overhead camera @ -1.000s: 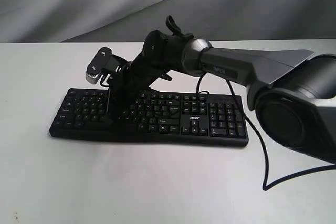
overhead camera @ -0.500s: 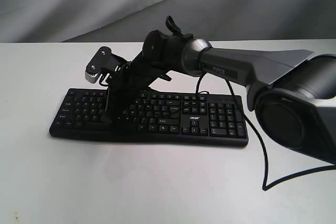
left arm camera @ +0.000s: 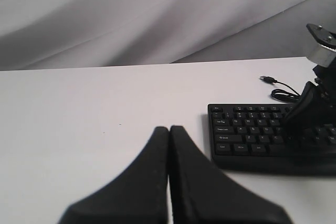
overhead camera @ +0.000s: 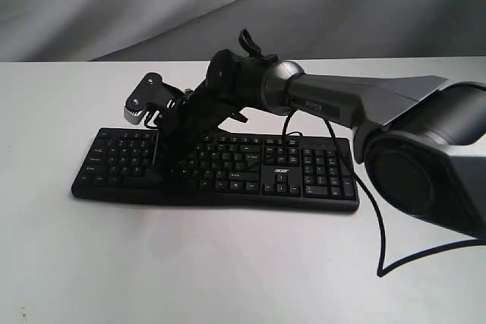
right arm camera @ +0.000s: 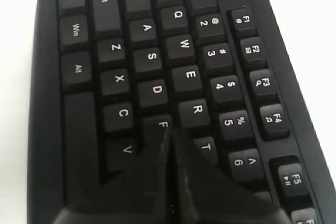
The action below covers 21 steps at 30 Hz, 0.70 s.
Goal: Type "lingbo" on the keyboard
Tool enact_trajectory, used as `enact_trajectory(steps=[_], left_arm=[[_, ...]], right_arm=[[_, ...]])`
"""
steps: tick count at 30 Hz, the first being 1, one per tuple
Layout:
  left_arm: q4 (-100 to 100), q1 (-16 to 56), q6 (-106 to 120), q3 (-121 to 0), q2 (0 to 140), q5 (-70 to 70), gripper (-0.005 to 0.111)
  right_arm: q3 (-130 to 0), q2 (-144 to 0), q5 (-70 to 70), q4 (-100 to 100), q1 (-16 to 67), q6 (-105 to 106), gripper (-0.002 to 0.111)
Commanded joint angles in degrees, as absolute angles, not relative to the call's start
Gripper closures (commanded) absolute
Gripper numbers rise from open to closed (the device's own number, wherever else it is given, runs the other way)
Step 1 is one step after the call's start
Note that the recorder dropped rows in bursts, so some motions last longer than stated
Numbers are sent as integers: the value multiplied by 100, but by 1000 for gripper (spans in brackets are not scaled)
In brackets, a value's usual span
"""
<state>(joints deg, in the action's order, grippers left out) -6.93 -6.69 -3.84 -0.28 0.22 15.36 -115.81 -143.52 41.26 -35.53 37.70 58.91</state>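
Note:
The black keyboard [overhead camera: 304, 172] lies across the white table, number pad to the right. My right arm reaches across it from the right. The right gripper [overhead camera: 157, 166] points down at the keyboard's left half. In the right wrist view the right gripper [right arm camera: 170, 132] is shut, its tip at the keys next to F and T on the keyboard [right arm camera: 152, 56]; whether it touches a key I cannot tell. The left gripper [left arm camera: 169, 129] is shut and empty, above bare table beside the keyboard's [left arm camera: 252, 135] Ctrl end. It does not show in the exterior view.
The keyboard's thin black cable [overhead camera: 376, 218] lies coiled behind it. A plug end of the cable [left arm camera: 268, 80] lies behind the keyboard. The white table [overhead camera: 228, 263] runs back to a grey cloth backdrop [overhead camera: 114, 5].
The right arm's wrist has edged slightly left, and the gripper tip has stayed over the keyboard's left half. The keyboard has not moved.

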Motion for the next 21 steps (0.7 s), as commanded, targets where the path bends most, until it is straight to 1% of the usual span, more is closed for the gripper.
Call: enact_trajectory(steps=[1,11,21], left_arm=[[-671,-642,-396,0,0,1504,106],[-671,-642,-396,0,0,1504,106],[-671,-642,-396,0,0,1504,106]], right_arm=[[-11605,-14162,4132,-3357,3780,5898,108],[-11591,-14040,4656,-3296,3793,5751,108],[-11499,-14040,4673,-3296,3807,5732,108]])
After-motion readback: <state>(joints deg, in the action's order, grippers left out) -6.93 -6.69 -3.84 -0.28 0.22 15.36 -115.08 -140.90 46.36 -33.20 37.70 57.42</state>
